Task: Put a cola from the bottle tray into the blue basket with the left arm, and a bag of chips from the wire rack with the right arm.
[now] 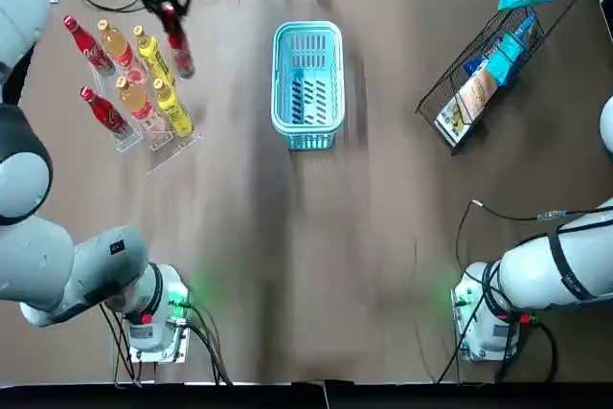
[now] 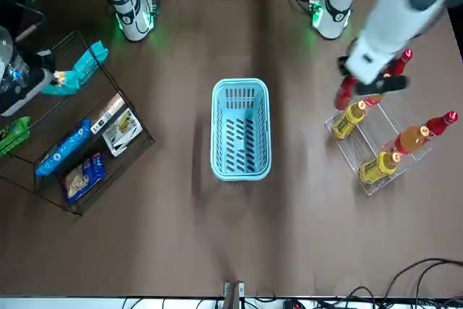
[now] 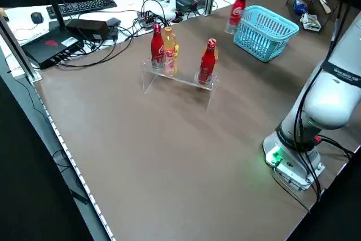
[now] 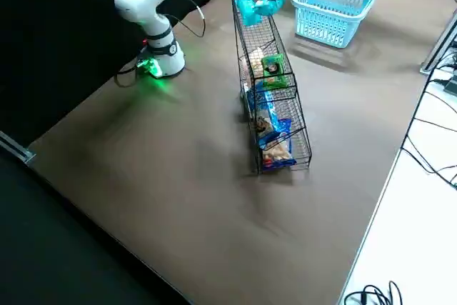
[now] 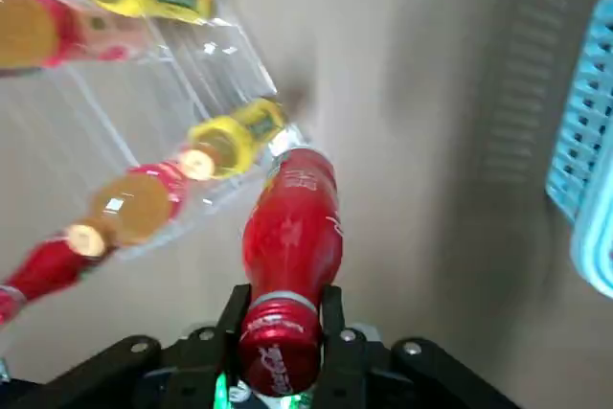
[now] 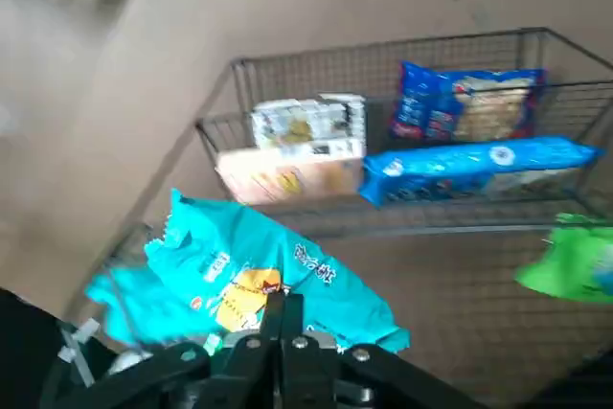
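Swinging too fast could shake the cola (image 5: pixel 289 237) loose, since the left jaws pinch only its neck. It hangs in the air left of the blue basket (image 1: pixel 307 37), not yet over it. Farther left of the basket, the bottle tray (image 1: pixel 170 152) and its other bottles (image 1: pixel 172 107) sit close enough to knock. Well right of the basket, the right jaws are clamped on a teal chips bag (image 6: pixel 259 270) at the wire rack's (image 1: pixel 433 93) far end, where loose corners may snag wires.

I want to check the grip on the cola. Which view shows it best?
Left wrist view: the left gripper clamps the cola by its neck. Top, front and left side views show it only from afar.
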Tool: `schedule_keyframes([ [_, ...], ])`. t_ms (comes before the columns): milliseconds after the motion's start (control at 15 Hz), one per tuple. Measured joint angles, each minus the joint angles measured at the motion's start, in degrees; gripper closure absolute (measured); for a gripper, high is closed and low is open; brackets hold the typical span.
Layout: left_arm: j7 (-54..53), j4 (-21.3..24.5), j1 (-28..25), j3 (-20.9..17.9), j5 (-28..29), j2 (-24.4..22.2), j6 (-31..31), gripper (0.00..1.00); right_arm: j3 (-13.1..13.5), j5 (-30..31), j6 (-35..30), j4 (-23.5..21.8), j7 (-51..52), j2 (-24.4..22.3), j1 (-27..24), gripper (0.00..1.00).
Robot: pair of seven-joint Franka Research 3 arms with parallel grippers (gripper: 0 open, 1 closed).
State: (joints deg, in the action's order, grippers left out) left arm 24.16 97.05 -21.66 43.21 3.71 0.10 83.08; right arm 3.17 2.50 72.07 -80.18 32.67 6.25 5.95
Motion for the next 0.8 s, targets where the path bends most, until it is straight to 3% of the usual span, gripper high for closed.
schedule_keyframes([
  [133,4.6,-1.1,2.3,1.9,-0.1,3.1,0.0,0.67,-0.1,-3.8,0.0,0.0,-5.0,0.0,0.1,0.99],
  [400,14.1,-4.5,8.0,2.0,-3.4,7.9,0.4,0.67,-0.3,-10.4,0.9,0.0,-15.5,0.0,2.3,0.99],
  [533,22.6,-5.3,13.8,1.9,-3.6,10.3,4.6,0.67,-0.4,-13.0,5.0,0.0,-23.4,0.0,5.1,0.99],
  [800,28.6,-5.3,20.2,1.8,-3.6,14.6,11.3,0.67,-0.5,-14.5,6.5,-0.1,-29.0,0.1,8.8,0.99],
])
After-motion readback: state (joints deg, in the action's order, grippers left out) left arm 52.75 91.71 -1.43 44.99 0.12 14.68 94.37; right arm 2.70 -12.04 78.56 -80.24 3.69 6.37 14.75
